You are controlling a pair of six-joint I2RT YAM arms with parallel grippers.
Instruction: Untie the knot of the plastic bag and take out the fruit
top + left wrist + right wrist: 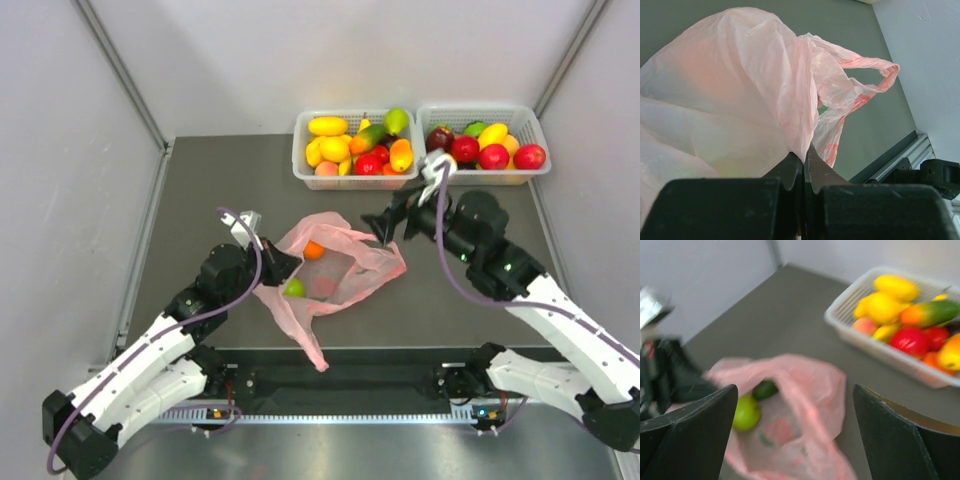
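Two white plastic baskets with slotted walls stand side by side at the far edge of the dark grey table (200,200). The first basket (350,182) is heaped with smooth yellow, orange, red and green fruit. The second basket (483,107) holds mostly red pieces with some yellow and green. Nearer the arms, the plastic bag (345,275) lies slumped and crinkled, thin pink film you can see through. Inside it sit a round orange fruit (314,250), a round green fruit (295,288) and a faint peach-coloured shape between them. The left end effector (283,266) is at the bag's left edge, and the right end effector (385,228) is at its far right edge.

From the left wrist, the two black fingers are pressed together on a fold of the pink film. The bag billows up above them, and one handle loop (875,77) with red print stands out to the side.

From the right wrist, the picture is blurred. The fingers are spread wide with nothing between them, above the bag's gaping mouth. The green fruit and a darker green one (765,389) lie in the bag, and the first basket is beyond.
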